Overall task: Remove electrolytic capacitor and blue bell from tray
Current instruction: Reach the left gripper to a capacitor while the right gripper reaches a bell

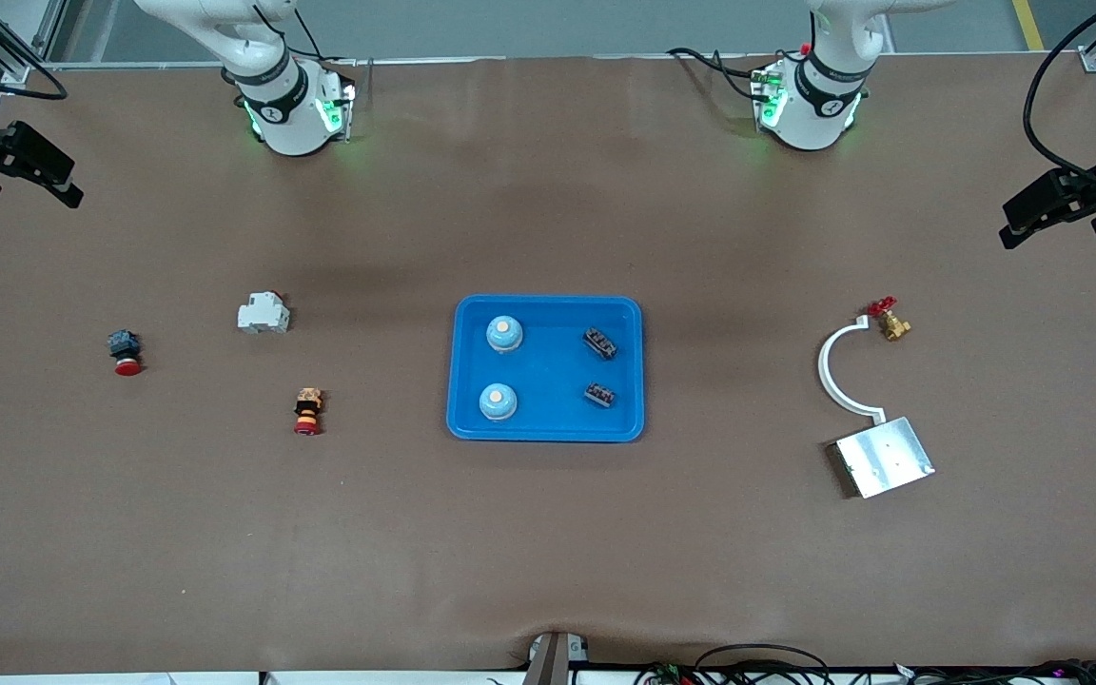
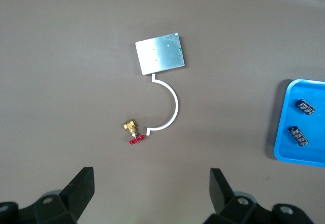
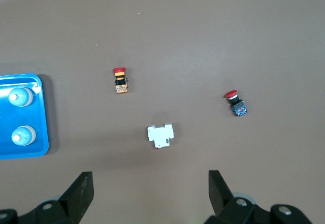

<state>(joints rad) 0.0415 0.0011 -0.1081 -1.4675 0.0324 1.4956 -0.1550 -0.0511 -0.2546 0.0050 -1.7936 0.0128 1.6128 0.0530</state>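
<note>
A blue tray [image 1: 548, 433] lies at the table's middle. In it are two light-blue bells [image 1: 504, 333] [image 1: 498, 401] on the side toward the right arm, and two black capacitors [image 1: 599, 342] [image 1: 599, 394] on the side toward the left arm. My left gripper [image 2: 151, 181] is open and empty, up over the left arm's end of the table [image 1: 1057, 233]. Its view shows the capacitors [image 2: 305, 106] in the tray [image 2: 282, 148]. My right gripper [image 3: 151, 183] is open and empty over the right arm's end [image 1: 32, 195]. Its view shows the bells [image 3: 20, 97].
Toward the right arm's end lie a white breaker [image 1: 264, 313], a red-capped button [image 1: 125, 352] and an orange-and-red button [image 1: 308, 410]. Toward the left arm's end lie a brass valve [image 1: 889, 322], a white curved strip [image 1: 833, 366] and a metal plate [image 1: 884, 457].
</note>
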